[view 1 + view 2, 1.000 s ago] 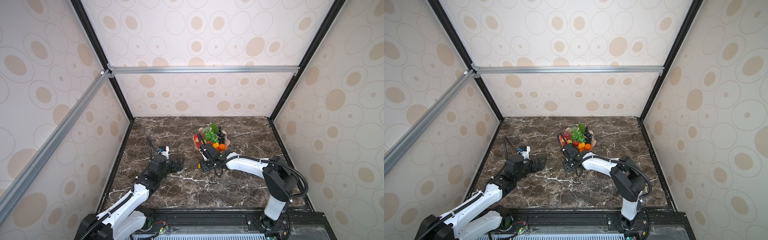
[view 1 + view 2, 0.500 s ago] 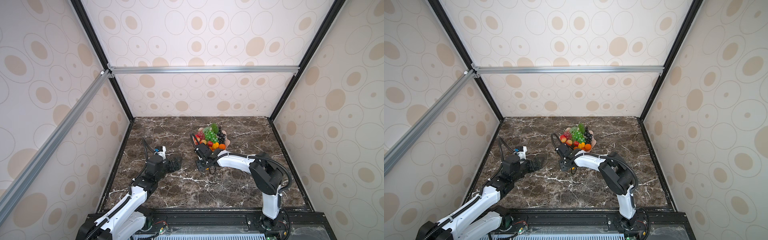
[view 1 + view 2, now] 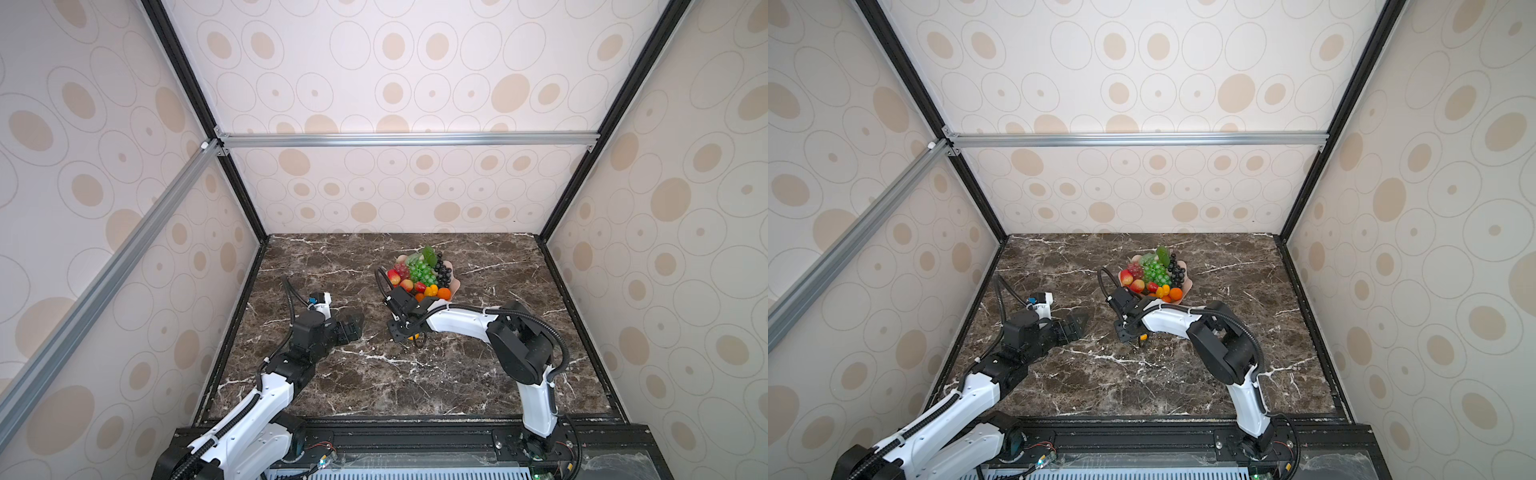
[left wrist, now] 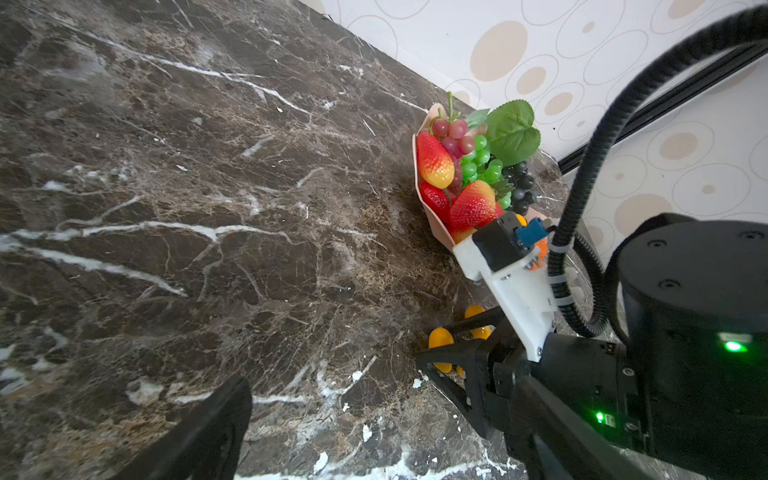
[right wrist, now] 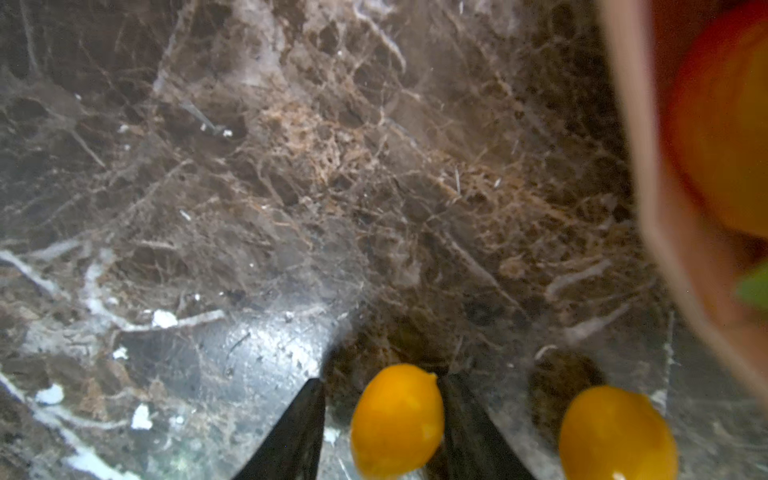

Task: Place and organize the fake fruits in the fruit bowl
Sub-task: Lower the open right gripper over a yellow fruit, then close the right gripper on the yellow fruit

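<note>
The pale pink fruit bowl (image 3: pixel 455 284) (image 3: pixel 1187 284) stands at the back centre of the marble table, piled with fake fruits (image 3: pixel 419 274): strawberries (image 4: pixel 434 160), red, green and black grapes, tangerines. Two little yellow ovals lie on the table just in front of the bowl. My right gripper (image 3: pixel 405 334) (image 3: pixel 1136 336) (image 5: pixel 380 424) is down at the table, open, with one yellow oval (image 5: pixel 397 419) between its fingers; one finger touches it and a gap shows at the other. The second oval (image 5: pixel 617 432) lies beside it. My left gripper (image 3: pixel 351 328) (image 3: pixel 1077 324) hovers open and empty at left centre.
The bowl's wall (image 5: pixel 648 166) stands close beside the right gripper. The enclosure's patterned walls ring the table. In the left wrist view the right arm's wrist (image 4: pixel 685 332) and cable fill one side.
My right gripper has shifted a little to the left near the table, and its jaws have narrowed around the yellow oval. The left arm has barely moved.
</note>
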Robot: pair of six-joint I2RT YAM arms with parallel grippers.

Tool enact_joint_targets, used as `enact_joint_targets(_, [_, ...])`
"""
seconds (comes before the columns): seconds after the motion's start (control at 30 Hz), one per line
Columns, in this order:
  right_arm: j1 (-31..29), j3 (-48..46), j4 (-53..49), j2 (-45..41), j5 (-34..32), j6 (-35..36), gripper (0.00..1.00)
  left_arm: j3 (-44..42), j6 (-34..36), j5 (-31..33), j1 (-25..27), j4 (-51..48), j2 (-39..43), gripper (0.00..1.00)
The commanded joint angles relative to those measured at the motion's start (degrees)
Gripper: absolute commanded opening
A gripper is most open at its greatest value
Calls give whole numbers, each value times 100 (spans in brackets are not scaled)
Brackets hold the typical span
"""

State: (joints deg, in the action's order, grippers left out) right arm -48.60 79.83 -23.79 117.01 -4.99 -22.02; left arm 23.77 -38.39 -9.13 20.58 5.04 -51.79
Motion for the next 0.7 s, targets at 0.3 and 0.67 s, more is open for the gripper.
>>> enact_joint_targets(0.3, [-78,2,-214,94,-58,-4,35,-4,-63,-56,-43,88,22,98])
enact_joint_targets(0.67, [-89,-155,-151,-218,-12,-30,25,116,71,-111,-39,164,-179,98])
